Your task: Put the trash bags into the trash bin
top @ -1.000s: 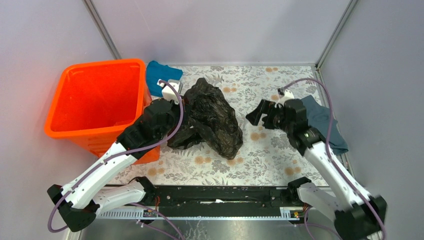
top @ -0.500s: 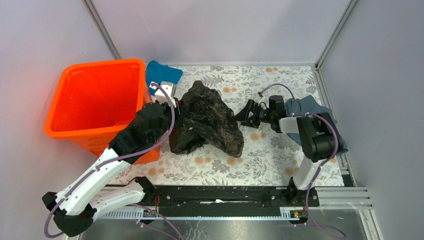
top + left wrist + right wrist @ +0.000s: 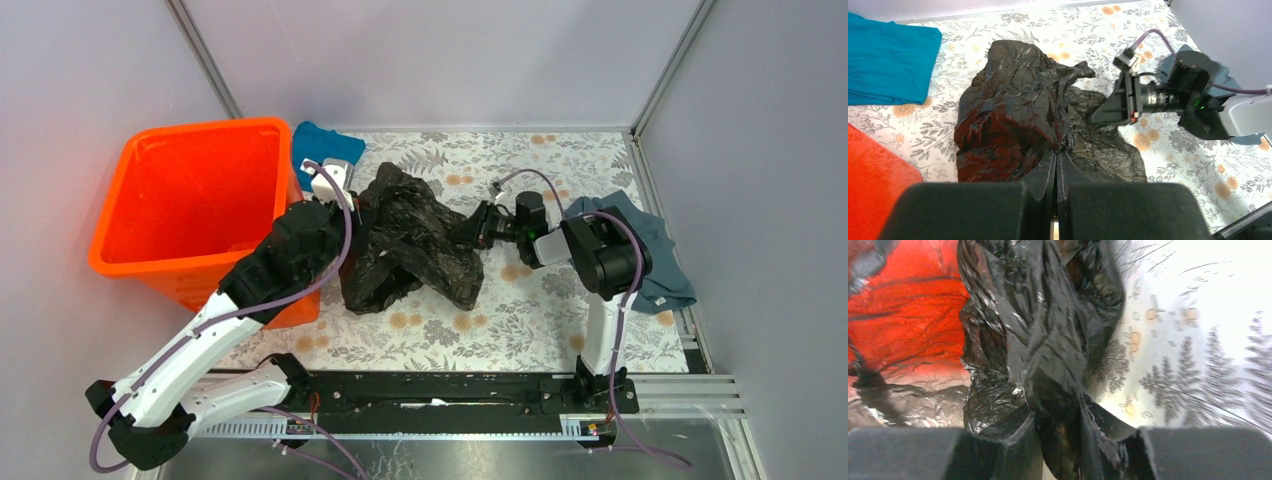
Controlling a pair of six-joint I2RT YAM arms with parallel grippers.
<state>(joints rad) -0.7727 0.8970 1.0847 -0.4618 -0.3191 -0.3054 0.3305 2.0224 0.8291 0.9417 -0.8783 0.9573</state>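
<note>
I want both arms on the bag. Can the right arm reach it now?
Probably yes. The right arm reaches the right edge of the bag, nothing between, and its wrist view shows film between the jaws. Whether they grip yet, I cannot tell.

The trash bag [image 3: 415,240] is thin, glossy, creased black plastic film. The trash bin [image 3: 180,190] is smooth orange plastic. The teal cloth [image 3: 320,143], upper left, and the grey-blue cloth [image 3: 670,270] are matt fabric.

We see a floral-patterned counter [image 3: 560,310] enclosed by pale grey walls [image 3: 440,60]. A teal cloth [image 3: 322,143] lies folded flat at its far left corner. A grey-blue cloth [image 3: 655,250] sits rumpled at the right edge. A black rail [image 3: 440,392] runs along the near edge
</note>
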